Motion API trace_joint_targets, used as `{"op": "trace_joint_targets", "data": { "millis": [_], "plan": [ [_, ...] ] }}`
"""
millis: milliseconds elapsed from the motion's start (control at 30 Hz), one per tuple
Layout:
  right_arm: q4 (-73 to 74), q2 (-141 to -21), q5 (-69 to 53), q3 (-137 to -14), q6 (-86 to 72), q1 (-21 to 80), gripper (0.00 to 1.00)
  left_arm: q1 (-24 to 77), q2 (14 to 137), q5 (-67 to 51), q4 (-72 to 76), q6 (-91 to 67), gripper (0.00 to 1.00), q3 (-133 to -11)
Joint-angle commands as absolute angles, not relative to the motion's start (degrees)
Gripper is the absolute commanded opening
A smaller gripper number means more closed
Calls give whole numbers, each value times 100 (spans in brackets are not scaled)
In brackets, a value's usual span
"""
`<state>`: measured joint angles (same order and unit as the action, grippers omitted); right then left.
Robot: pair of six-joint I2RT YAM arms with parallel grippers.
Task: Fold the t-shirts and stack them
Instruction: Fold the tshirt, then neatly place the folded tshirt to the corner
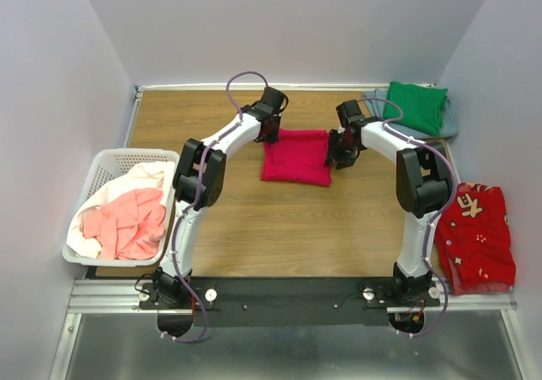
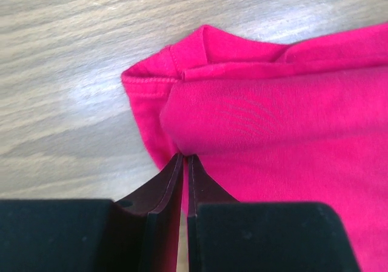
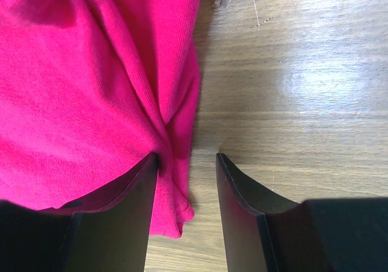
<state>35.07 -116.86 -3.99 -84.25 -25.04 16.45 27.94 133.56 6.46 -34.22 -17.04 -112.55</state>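
- The crimson-pink t-shirt (image 1: 295, 156) is lying folded on the wooden table (image 1: 254, 228), between the two grippers.
- The left gripper (image 2: 184, 160) is pinching that shirt's left edge, fingers pressed together on a fold with only a sliver of cloth showing between them.
- The right gripper (image 3: 187, 158) is standing with fingers apart at its right edge; one finger (image 3: 121, 223) is touching cloth and the other is over bare wood.
- Behind and right of it, a green t-shirt (image 1: 417, 105) is covering most of a grey-blue t-shirt (image 1: 451, 124).
- Left of it, a white lattice basket (image 1: 106, 164) is holding a salmon-pink t-shirt (image 1: 127, 223) and a white t-shirt (image 1: 151, 175) — bunched, shapes unclear.
- Right of it, a red patterned cloth (image 1: 478, 236) is lying partly behind the right arm.
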Motion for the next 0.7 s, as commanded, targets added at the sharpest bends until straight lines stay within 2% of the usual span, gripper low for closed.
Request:
{"op": "trace_joint_targets", "data": {
  "millis": [0, 67, 133, 200, 267, 367, 533, 567, 667],
  "plan": [
    [3542, -11400, -79, -8314, -2452, 1626, 52, 2795, 12420, 720, -3051, -1486, 22, -10873],
    [3490, -11242, -62, -8332, -2452, 1617, 52, 2795, 12035, 825, -2840, -1485, 32, -10723],
    [3428, -11013, -61, -8349, -2435, 1617, 52, 2795, 11822, 879, -2716, -1477, 37, -10539],
    [3393, -10829, -35, -8385, -2426, 1626, 52, 2795, 11541, 949, -2637, -1511, 55, -10451],
    [3366, -10706, -35, -8367, -2365, 1617, 52, 2795, 11269, 923, -2488, -1512, 67, -10249],
    [3235, -10503, -35, -8245, -2294, 1626, 54, 2786, 10891, 905, -2225, -1468, 73, -9845],
    [2813, -10292, 141, -7884, -2206, 1617, 58, 2760, 10381, 1107, -1978, -1520, 74, -9143],
    [2734, -10222, 167, -7745, -2223, 1617, 64, 2751, 10180, 1168, -1856, -1538, 74, -9028],
    [2339, -10117, 114, -7463, -2259, 1617, 72, 2733, 9784, 1256, -1592, -1547, 75, -8605]
  ]
}}
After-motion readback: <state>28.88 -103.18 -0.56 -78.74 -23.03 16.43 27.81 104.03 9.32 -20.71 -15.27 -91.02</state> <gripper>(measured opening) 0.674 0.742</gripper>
